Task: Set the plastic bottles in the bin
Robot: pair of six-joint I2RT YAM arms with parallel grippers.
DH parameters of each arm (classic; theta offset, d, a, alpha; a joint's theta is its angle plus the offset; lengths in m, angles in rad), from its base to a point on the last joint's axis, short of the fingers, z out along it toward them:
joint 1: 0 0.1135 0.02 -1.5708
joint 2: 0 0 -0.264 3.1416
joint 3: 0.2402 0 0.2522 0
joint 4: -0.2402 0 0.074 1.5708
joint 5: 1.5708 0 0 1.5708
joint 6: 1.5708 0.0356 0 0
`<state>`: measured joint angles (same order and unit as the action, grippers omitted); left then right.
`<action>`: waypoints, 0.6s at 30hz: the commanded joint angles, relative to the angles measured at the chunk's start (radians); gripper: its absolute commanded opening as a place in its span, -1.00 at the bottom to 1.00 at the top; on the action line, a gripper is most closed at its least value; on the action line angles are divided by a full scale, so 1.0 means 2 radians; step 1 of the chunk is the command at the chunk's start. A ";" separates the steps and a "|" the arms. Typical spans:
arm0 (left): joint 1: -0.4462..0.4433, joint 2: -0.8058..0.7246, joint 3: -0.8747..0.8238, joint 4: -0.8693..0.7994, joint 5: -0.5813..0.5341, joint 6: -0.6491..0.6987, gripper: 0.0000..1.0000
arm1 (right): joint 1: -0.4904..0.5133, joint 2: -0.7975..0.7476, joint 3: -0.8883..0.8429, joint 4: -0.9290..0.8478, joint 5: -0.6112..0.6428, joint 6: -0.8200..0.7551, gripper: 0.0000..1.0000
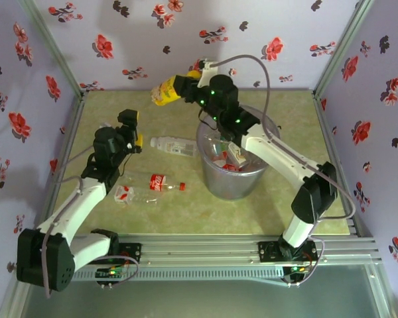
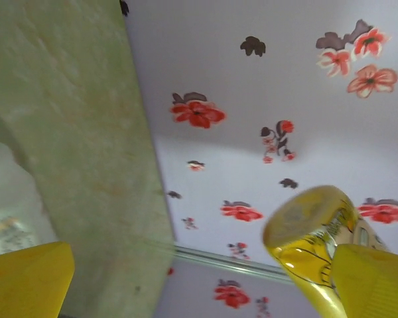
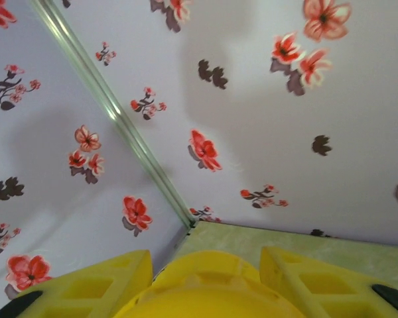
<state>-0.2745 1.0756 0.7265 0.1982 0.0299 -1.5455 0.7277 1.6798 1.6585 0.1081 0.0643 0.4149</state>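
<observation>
Left gripper (image 1: pixel 134 128) low at left, jaws wide; right arm stretched far, right gripper (image 1: pixel 179 87) clamping yellow bottle (image 1: pixel 163 93).

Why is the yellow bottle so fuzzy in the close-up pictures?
Right wrist view: the yellow bottle sits almost against the lens, so it blurs, while the flowered wall is clearer. Left wrist view: everything looks soft and smeared, bottle included. Top view: the bottle looks sharper.

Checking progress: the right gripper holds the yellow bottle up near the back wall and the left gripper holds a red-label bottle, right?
Not quite. The top view shows the left gripper open and empty; a red-label bottle lies on the table. The right gripper does hold the yellow bottle up near the back wall.
</observation>
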 commanded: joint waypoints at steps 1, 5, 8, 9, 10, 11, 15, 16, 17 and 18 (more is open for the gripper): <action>0.001 -0.014 0.039 -0.089 -0.019 0.144 0.99 | -0.011 -0.056 0.037 -0.075 0.015 -0.018 -0.63; -0.013 0.014 0.107 -0.140 0.019 0.246 0.99 | -0.033 -0.103 0.059 -0.155 0.009 -0.036 -0.63; -0.043 0.038 0.167 -0.183 0.031 0.322 0.99 | -0.050 -0.139 0.075 -0.217 0.019 -0.060 -0.65; -0.051 0.044 0.181 -0.192 0.034 0.342 0.97 | -0.053 -0.149 0.081 -0.237 0.025 -0.071 -0.65; -0.063 0.052 0.197 -0.201 0.036 0.365 0.96 | -0.057 -0.158 0.090 -0.266 0.032 -0.086 -0.64; -0.072 0.061 0.210 -0.207 0.039 0.388 0.95 | -0.063 -0.165 0.103 -0.299 0.040 -0.100 -0.64; -0.110 0.098 0.255 -0.226 0.040 0.443 0.89 | -0.078 -0.184 0.145 -0.416 0.071 -0.139 -0.64; -0.120 0.110 0.268 -0.237 0.040 0.454 0.88 | -0.081 -0.189 0.151 -0.441 0.078 -0.145 -0.64; -0.131 0.125 0.284 -0.253 0.041 0.466 0.88 | -0.084 -0.193 0.156 -0.464 0.083 -0.150 -0.65; -0.138 0.137 0.301 -0.269 0.041 0.475 0.88 | -0.086 -0.195 0.159 -0.481 0.087 -0.155 -0.65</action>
<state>-0.5133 1.2919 1.2526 -0.2253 0.0948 -0.7441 0.5678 1.2926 1.9491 -0.6395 0.1783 0.1844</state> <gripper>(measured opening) 0.942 0.456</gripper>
